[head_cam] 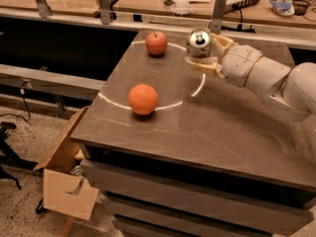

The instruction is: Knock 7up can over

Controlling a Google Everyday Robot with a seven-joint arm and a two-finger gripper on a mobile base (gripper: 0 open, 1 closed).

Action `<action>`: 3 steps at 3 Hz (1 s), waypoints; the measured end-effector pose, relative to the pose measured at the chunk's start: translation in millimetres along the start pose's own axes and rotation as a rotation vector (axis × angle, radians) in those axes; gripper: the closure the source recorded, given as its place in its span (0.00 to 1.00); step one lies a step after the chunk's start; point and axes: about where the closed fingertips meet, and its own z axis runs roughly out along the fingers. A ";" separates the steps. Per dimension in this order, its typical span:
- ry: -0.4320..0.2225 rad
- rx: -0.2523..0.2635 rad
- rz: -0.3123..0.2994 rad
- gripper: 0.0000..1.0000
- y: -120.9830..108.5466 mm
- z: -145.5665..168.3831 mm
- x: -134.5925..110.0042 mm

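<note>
**Supervisor:** Where is the can, and what is the pincer doing?

**Operator:** On my screen the can (199, 42) is close to the far edge of the tabletop (232, 132), about midway along it. It is tilted, with its shiny top and pull tab turned toward the camera. The gripper (203, 52) is at the can. Its jaws are closed, with one finger (204, 66) on the near side of the can and the other on the far right side, so the can sits between them. The near finger hides the can's base, but I can tell the can is held above the surface. The white arm (261, 75) reaches in from the right edge.

**Supervisor:** And the other items?

**Operator:** I see an apple (156, 43) by the far left corner, to the left of the can and well apart from it. An orange (143, 98) lies near the left edge, about halfway between the far and near corners. A thin white ring (170, 105) is marked on the tabletop. The orange sits on its near arc, and the apple sits near its far arc. An open cardboard box (64, 181) stands on the floor below the near left corner.
</note>
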 end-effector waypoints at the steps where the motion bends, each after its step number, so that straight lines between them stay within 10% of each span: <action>1: -0.054 -0.027 -0.168 1.00 -3.9 1.3 -19.0; 2: -0.067 -0.034 -0.212 1.00 -3.6 2.3 -23.5; 3: -0.016 -0.169 -0.347 1.00 -1.9 9.9 -34.8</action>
